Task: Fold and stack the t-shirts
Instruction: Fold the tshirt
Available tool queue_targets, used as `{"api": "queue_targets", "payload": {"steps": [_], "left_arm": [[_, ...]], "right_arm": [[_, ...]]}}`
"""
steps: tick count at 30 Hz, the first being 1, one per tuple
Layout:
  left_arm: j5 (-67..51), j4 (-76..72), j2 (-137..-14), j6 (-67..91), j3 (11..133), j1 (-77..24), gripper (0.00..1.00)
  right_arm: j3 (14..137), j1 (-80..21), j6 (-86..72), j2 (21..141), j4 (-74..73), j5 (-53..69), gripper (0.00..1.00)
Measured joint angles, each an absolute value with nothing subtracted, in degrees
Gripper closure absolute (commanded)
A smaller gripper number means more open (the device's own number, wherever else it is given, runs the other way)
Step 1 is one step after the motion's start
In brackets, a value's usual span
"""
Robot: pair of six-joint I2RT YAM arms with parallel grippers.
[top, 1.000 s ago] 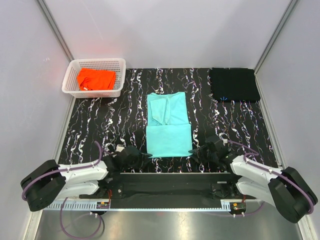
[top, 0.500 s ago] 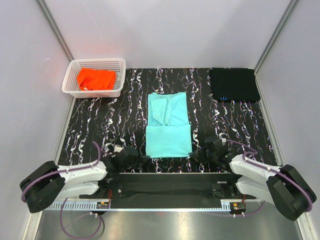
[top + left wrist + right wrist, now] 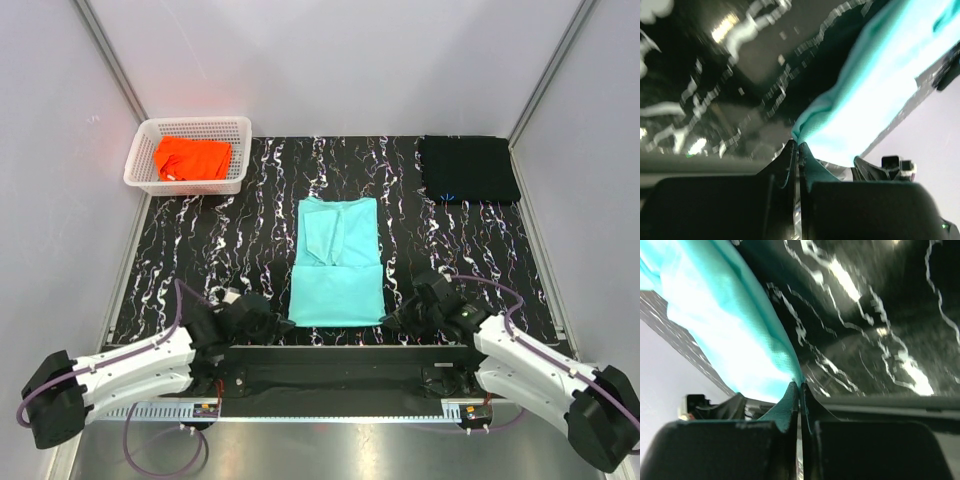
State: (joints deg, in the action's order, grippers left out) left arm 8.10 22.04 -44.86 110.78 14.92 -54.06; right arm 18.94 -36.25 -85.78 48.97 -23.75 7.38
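**Both grippers pinch the near corners of the mint-teal t-shirt (image 3: 337, 265)**

The left gripper (image 3: 796, 147) is closed. Its two fingers are pressed together with a thin edge of teal cloth caught between the tips. It holds the shirt's near left corner, low over the tabletop (image 3: 230, 250). In the left wrist view the cloth fans out from the pinch.

The right gripper (image 3: 800, 385) is closed in the same way on the near right corner, with a strip of teal fabric showing between its fingertips.

The shirt lies in the middle of the table, folded into a long narrow panel. Its far half shows folded-in layers, and its near hem spans the gap between the two grippers.

Well apart from it, the orange t-shirt (image 3: 192, 158) sits bunched inside the white basket (image 3: 195, 121) at the far left corner. The black t-shirt (image 3: 468, 168) lies folded flat at the far right corner.
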Motion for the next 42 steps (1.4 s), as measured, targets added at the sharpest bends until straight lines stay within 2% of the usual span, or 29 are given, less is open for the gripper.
{"api": "queue_targets", "payload": {"steps": [12, 20, 24, 28, 34, 42], "left_arm": [[8.4, 33.9, -41.0, 112.6, 23.2, -61.6, 1.0], [9.1, 38.4, -41.2, 113.3, 26.3, -64.2, 1.0], [11.6, 40.8, -42.1, 110.6, 31.7, -64.0, 1.0], [12.2, 41.1, -46.6, 104.1, 39.9, -58.7, 1.0], [9.9, 40.6, -54.7, 93.3, 48.9, -47.0, 1.0], [3.2, 39.9, -66.7, 80.4, 58.3, -34.8, 1.0]], "right_arm": [[22.0, -42.9, -90.5, 42.4, -35.2, 8.2, 1.0], [24.6, -44.2, -92.2, 41.6, -39.0, 8.1, 1.0], [28.8, -44.2, -91.3, 44.0, -40.0, 7.8, 1.0], [34.5, -43.0, -88.2, 47.9, -40.6, 7.5, 1.0], [44.2, -31.2, -80.1, 56.6, -40.7, 12.5, 1.0], [56.5, -23.9, -69.8, 72.1, -41.2, 20.6, 1.0]]}}
